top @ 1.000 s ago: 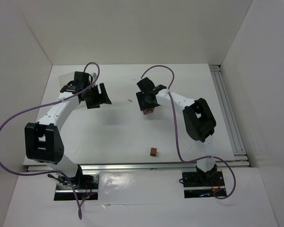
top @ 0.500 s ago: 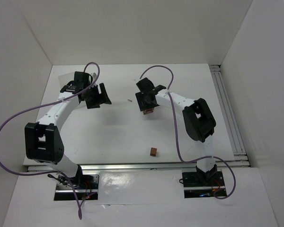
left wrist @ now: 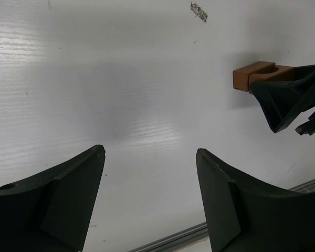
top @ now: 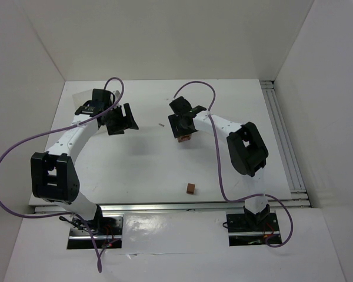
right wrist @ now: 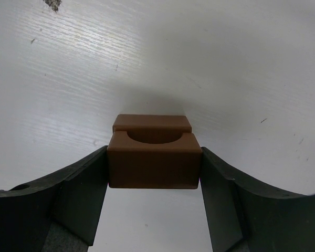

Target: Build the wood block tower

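Observation:
My right gripper [right wrist: 154, 152] is shut on a reddish-brown wood block [right wrist: 154, 163] with a half-round notch in its top. A second flat brown block [right wrist: 152, 122] lies right against its far side; I cannot tell if one rests on the other. In the top view this pair [top: 186, 138] sits under the right gripper [top: 183, 134] at mid table. It also shows in the left wrist view [left wrist: 253, 76]. A lone brown cube [top: 190, 188] lies near the front edge. My left gripper [top: 127, 121] [left wrist: 149, 151] is open and empty, off to the left.
A tiny pale sliver [top: 161, 124] lies between the two grippers, seen also in the right wrist view [right wrist: 52, 4]. White walls close in the table on three sides. A metal rail [top: 285, 141] runs along the right edge.
The right gripper with its block has hardly moved. The left arm and the lone cube have not moved.

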Robot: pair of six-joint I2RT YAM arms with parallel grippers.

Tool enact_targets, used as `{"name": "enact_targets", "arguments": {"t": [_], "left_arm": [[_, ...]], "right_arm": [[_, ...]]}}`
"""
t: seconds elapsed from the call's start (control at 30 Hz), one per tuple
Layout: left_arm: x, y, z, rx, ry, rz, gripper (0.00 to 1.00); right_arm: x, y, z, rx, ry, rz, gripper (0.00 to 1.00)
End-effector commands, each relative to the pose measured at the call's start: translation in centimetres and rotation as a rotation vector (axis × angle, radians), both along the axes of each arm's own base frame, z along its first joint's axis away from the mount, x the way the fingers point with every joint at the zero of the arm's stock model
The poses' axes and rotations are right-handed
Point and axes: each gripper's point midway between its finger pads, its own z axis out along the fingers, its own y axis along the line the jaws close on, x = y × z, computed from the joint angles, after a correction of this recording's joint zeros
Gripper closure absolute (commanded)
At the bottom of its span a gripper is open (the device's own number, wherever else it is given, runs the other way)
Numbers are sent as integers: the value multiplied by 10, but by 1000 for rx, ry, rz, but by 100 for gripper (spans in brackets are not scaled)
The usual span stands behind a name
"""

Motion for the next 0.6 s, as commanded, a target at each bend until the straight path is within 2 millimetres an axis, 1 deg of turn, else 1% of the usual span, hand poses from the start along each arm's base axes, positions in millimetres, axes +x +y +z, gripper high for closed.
{"name": "enact_targets", "arguments": {"t": [0.0,0.13,0.17,0.2,0.43,0.47,0.5,0.57], "left_arm": [[6,-4,14,-18,-36,-10,18],[5,-8,14,-18,-36,-19,18],[7,-8,17,-19,-45,-19,18],[7,-8,17,-19,-45,-19,18],[7,-8,17,-19,-45,-19,18],[7,-8,14,-18,-36,-19,18],[7,-8,14,-18,-36,-19,18],[7,-8,14,-18,-36,-19,18]], "right_arm": [[11,12,10,22,-52,16,27],[14,13,14,23,-60,23,27],[14,13,14,23,-60,23,27],[14,13,14,23,-60,23,26],[14,13,14,23,-60,23,25],[13,13,9,17,-53,23,25],[15,15,12,23,-60,23,25],[15,15,12,23,-60,23,25]]}}
